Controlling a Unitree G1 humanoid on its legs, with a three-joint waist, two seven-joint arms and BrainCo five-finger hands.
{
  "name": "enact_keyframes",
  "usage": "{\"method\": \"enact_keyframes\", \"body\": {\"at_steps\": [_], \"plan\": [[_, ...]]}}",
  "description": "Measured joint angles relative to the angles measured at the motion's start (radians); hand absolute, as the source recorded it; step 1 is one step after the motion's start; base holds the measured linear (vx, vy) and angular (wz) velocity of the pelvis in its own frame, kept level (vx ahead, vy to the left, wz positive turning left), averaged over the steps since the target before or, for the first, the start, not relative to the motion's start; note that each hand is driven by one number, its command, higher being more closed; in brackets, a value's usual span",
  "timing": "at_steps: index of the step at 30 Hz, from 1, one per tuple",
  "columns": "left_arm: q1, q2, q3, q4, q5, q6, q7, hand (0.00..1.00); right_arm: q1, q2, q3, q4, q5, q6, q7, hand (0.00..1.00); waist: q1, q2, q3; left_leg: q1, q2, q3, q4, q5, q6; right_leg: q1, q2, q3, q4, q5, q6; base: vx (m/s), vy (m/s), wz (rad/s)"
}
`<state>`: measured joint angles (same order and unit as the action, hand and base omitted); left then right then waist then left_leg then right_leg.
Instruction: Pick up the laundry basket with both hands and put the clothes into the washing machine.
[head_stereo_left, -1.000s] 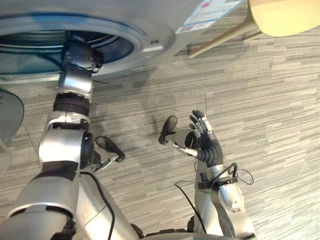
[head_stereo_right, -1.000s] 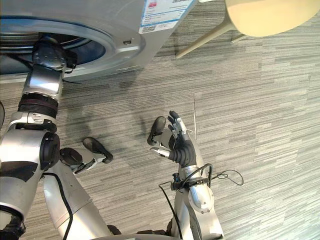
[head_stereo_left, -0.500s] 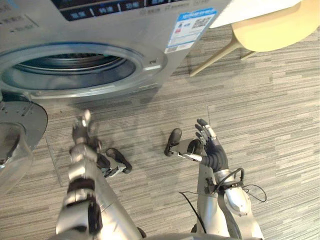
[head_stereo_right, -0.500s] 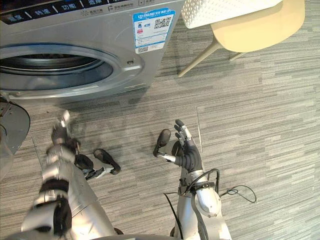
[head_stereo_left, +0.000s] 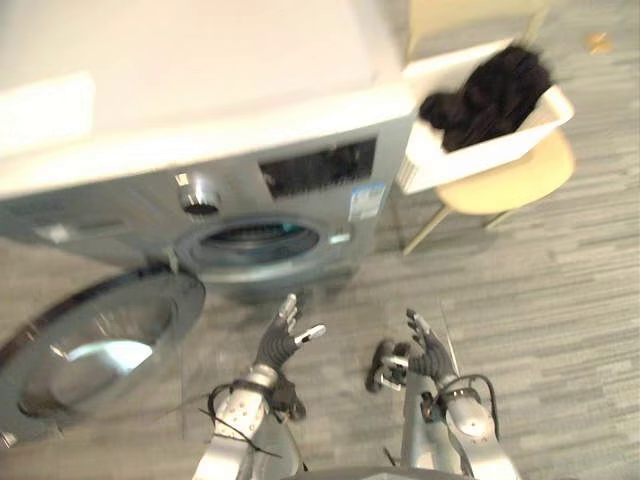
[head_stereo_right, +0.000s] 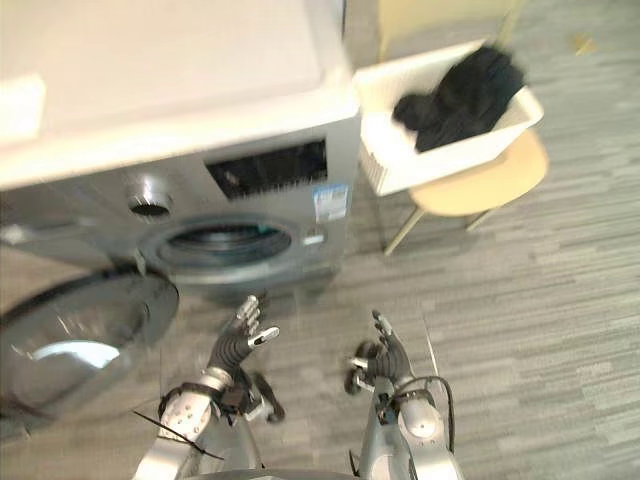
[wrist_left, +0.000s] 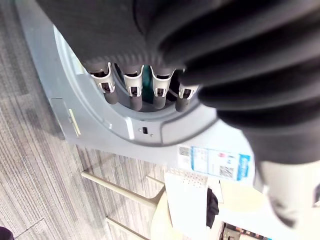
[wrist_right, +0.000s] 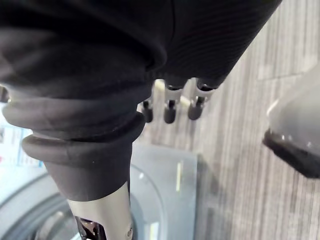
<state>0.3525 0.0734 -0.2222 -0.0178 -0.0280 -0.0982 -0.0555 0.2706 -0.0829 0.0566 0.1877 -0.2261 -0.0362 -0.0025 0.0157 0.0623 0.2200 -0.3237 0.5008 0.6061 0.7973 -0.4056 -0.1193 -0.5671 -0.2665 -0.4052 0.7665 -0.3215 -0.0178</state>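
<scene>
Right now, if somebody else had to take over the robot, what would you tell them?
The left robot hand is open and empty, raised in front of the washing machine.
The right robot hand is open and empty, low beside it.
The laundry basket sits on the chair to the right of the machine, with the dark clothes inside.
Done: the door stands open.
Left: grasp the basket with both hands, lift it, and put the clothes into the drum.
</scene>
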Motion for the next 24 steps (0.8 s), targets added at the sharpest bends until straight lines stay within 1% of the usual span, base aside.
{"method": "enact_keyframes", "body": {"at_steps": [1,2,3,4,5,6,7,8,9,10,11,12,13,14,15,16,17,18,19,20,21,22,23,24], "plan": [[0.017,-0.022,0.000,0.030,0.003,-0.002,0.017,0.00,-0.007,-0.001,-0.024,0.064,0.000,0.000,-0.014,0.00,-0.004,0.026,-0.035,0.085,-0.039,0.050,-0.119,0.045,-0.009,0.086,-0.059,-0.107,-0.078,0.016,0.001,0.19,0.087,-0.52],[0.023,-0.031,0.005,0.038,-0.003,-0.011,0.036,0.00,-0.009,0.003,-0.051,0.093,0.013,0.001,-0.043,0.00,-0.008,0.031,-0.066,0.132,-0.060,0.074,-0.190,0.094,0.000,0.154,-0.116,-0.210,-0.121,0.052,-0.013,0.20,0.057,-0.34],[0.018,-0.034,0.015,0.041,-0.010,-0.019,0.048,0.00,-0.010,0.006,-0.060,0.097,0.021,0.000,-0.061,0.00,-0.012,0.031,-0.075,0.142,-0.067,0.078,-0.206,0.109,-0.008,0.177,-0.141,-0.240,-0.126,0.086,-0.025,0.21,-0.031,-0.13],[-0.004,-0.043,0.040,0.056,-0.014,-0.029,0.069,0.00,-0.034,0.012,-0.079,0.101,0.024,0.002,-0.081,0.00,-0.021,0.033,-0.076,0.153,-0.066,0.070,-0.214,0.123,-0.016,0.195,-0.154,-0.266,-0.106,0.117,0.000,0.18,-0.115,-0.01],[-0.042,-0.056,0.070,0.097,-0.023,-0.032,0.100,0.00,-0.067,0.007,-0.097,0.096,0.025,0.002,-0.095,0.00,-0.029,0.036,-0.078,0.173,-0.064,0.054,-0.228,0.140,-0.022,0.203,-0.147,-0.252,-0.091,0.115,-0.009,0.17,-0.148,-0.10],[-0.060,-0.066,0.084,0.120,-0.026,-0.034,0.112,0.00,-0.086,-0.002,-0.105,0.091,0.025,0.003,-0.104,0.00,-0.030,0.039,-0.077,0.197,-0.061,0.053,-0.241,0.146,-0.031,0.219,-0.135,-0.247,-0.093,0.113,-0.012,0.12,-0.165,-0.30],[-0.087,-0.094,0.106,0.164,-0.051,-0.038,0.138,0.00,-0.128,-0.022,-0.119,0.067,0.026,0.002,-0.124,0.00,-0.028,0.048,-0.080,0.254,-0.050,0.058,-0.272,0.157,-0.048,0.260,-0.102,-0.245,-0.116,0.109,-0.006,0.11,-0.147,-0.53],[-0.097,-0.111,0.122,0.194,-0.081,-0.043,0.161,0.00,-0.179,-0.029,-0.129,0.048,0.027,-0.010,-0.155,0.00,-0.027,0.042,-0.092,0.299,-0.037,0.070,-0.293,0.179,-0.052,0.294,-0.064,-0.232,-0.156,0.085,0.025,0.11,-0.180,-0.64],[-0.098,-0.111,0.137,0.207,-0.105,-0.045,0.172,0.00,-0.223,-0.023,-0.133,0.034,0.027,-0.021,-0.179,0.00,-0.028,0.023,-0.103,0.316,-0.026,0.079,-0.285,0.195,-0.042,0.301,-0.046,-0.222,-0.167,0.054,0.031,0.07,-0.182,-0.51],[-0.098,-0.110,0.146,0.217,-0.118,-0.045,0.174,0.00,-0.246,-0.018,-0.137,0.018,0.027,-0.027,-0.189,0.00,-0.029,0.013,-0.108,0.317,-0.013,0.078,-0.267,0.208,-0.022,0.303,-0.033,-0.223,-0.167,0.046,0.022,0.08,-0.255,-0.41],[-0.099,-0.111,0.154,0.226,-0.134,-0.043,0.188,0.00,-0.272,-0.014,-0.140,-0.013,0.027,-0.036,-0.209,0.00,-0.027,0.006,-0.112,0.303,0.026,0.076,-0.217,0.237,0.027,0.315,0.000,-0.225,-0.189,0.039,0.012,0.11,-0.332,-0.41],[-0.094,-0.104,0.163,0.226,-0.161,-0.043,0.202,0.00,-0.301,-0.007,-0.139,-0.055,0.027,-0.045,-0.240,0.00,-0.019,-0.004,-0.113,0.274,0.094,0.090,-0.136,0.307,0.159,0.348,0.059,-0.228,-0.248,0.041,-0.002,0.19,-0.406,-0.53],[-0.076,-0.097,0.185,0.226,-0.191,-0.042,0.211,0.00,-0.328,-0.002,-0.138,-0.089,0.027,-0.053,-0.269,0.00,0.000,-0.012,-0.112,0.245,0.150,0.091,-0.057,0.386,0.330,0.395,0.124,-0.213,-0.328,0.061,-0.029,0.19,-0.336,-0.67],[-0.059,-0.100,0.193,0.225,-0.209,-0.044,0.212,0.00,-0.361,-0.005,-0.132,-0.105,0.027,-0.062,-0.288,0.00,0.014,-0.014,-0.111,0.214,0.151,0.036,0.006,0.351,0.299,0.418,0.156,-0.190,-0.371,0.073,-0.042,0.20,-0.286,-0.78],[-0.039,-0.105,0.190,0.225,-0.224,-0.043,0.211,0.00,-0.405,-0.013,-0.130,-0.123,0.027,-0.070,-0.309,0.00,0.029,-0.010,-0.112,0.163,0.094,-0.041,0.077,0.277,0.235,0.445,0.188,-0.167,-0.427,0.085,-0.054,0.17,-0.229,-0.70],[-0.027,-0.110,0.185,0.225,-0.230,-0.043,0.208,0.00,-0.435,-0.019,-0.127,-0.139,0.027,-0.074,-0.320,0.00,0.031,-0.008,-0.111,0.121,0.021,-0.094,0.100,0.229,0.208,0.463,0.208,-0.147,-0.471,0.090,-0.062,0.17,-0.204,-0.53],[-0.023,-0.113,0.185,0.225,-0.236,-0.043,0.207,0.00,-0.450,-0.019,-0.125,-0.147,0.027,-0.076,-0.325,0.00,0.032,-0.006,-0.110,0.097,-0.036,-0.125,0.100,0.202,0.193,0.476,0.219,-0.135,-0.496,0.093,-0.069,0.17,-0.163,-0.55],[-0.021,-0.115,0.184,0.225,-0.238,-0.043,0.207,0.00,-0.468,-0.022,-0.117,-0.168,0.028,-0.076,-0.324,0.00,0.047,-0.006,-0.111,0.061,-0.149,-0.178,0.065,0.152,0.137,0.498,0.237,-0.118,-0.528,0.106,-0.076,0.20,-0.134,-0.67],[-0.021,-0.114,0.174,0.222,-0.239,-0.045,0.207,0.00,-0.470,-0.022,-0.115,-0.185,0.028,-0.078,-0.322,0.00,0.060,-0.002,-0.113,0.054,-0.222,-0.199,0.008,0.131,0.109,0.510,0.253,-0.111,-0.531,0.107,-0.074,0.22,-0.129,-0.84],[-0.021,-0.105,0.157,0.223,-0.248,-0.048,0.205,0.00,-0.467,-0.019,-0.098,-0.188,0.030,-0.092,-0.316,0.00,0.064,0.010,-0.117,0.064,-0.270,-0.175,-0.106,0.118,0.147,0.525,0.282,-0.109,-0.501,0.098,-0.070,0.26,-0.100,-0.67],[-0.022,-0.099,0.146,0.226,-0.249,-0.047,0.201,0.00,-0.468,-0.015,-0.088,-0.190,0.030,-0.095,-0.313,0.00,0.065,0.018,-0.112,0.080,-0.271,-0.148,-0.168,0.088,0.198,0.524,0.289,-0.111,-0.449,0.087,-0.052,0.32,-0.082,-0.49],[-0.035,-0.076,0.135,0.246,-0.267,-0.041,0.184,0.00,-0.466,0.014,-0.077,-0.193,0.030,-0.095,-0.305,0.00,0.055,0.004,-0.104,0.153,-0.273,-0.146,-0.245,0.056,0.161,0.468,0.250,-0.107,-0.243,0.066,-0.015,0.39,-0.119,-0.04],[-0.063,-0.043,0.103,0.269,-0.276,-0.035,0.181,0.00,-0.464,0.038,-0.079,-0.219,0.030,-0.096,-0.301,0.00,0.039,-0.025,-0.106,0.184,-0.291,-0.149,-0.276,0.059,0.157,0.374,0.173,-0.097,-0.004,0.096,0.043,0.36,-0.142,0.18],[-0.072,-0.033,0.088,0.268,-0.275,-0.027,0.171,0.00,-0.465,0.040,-0.080,-0.233,0.030,-0.099,-0.298,0.00,0.036,-0.030,-0.105,0.196,-0.293,-0.159,-0.278,0.058,0.156,0.334,0.142,-0.090,0.091,0.123,0.084,0.30,-0.227,0.59]]}}
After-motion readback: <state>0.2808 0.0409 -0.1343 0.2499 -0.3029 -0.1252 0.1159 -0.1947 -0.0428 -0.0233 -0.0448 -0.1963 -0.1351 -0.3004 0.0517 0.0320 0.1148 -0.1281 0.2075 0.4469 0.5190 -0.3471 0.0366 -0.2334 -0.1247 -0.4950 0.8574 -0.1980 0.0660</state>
